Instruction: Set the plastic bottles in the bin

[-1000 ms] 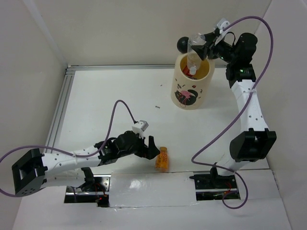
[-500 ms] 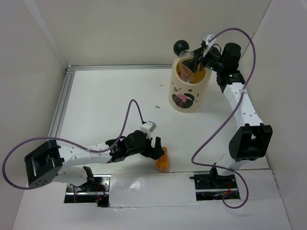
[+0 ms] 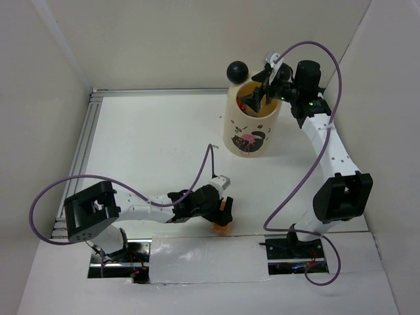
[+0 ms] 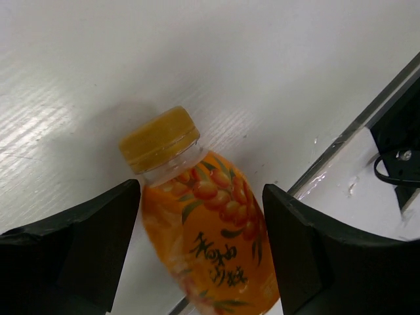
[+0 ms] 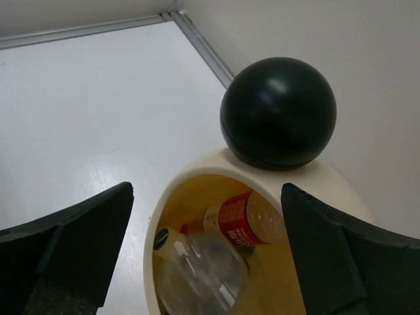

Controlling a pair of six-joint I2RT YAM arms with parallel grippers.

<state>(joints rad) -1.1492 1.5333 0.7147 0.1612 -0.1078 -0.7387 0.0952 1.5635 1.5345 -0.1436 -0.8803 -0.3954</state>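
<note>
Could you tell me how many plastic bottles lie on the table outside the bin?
1: the stubby orange plastic bottle, lying within the open left gripper. More sit inside the cream cylindrical bin, partly hidden.

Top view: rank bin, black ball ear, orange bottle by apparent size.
1. bin: clearly largest.
2. black ball ear.
3. orange bottle: smallest as seen, but only part of it shows, so its place against the ball is unsure.

Two white arms (image 3: 331, 147), black joints (image 3: 341, 197), matte black fingers (image 4: 72, 243), looping purple cables (image 3: 308, 43).
</note>
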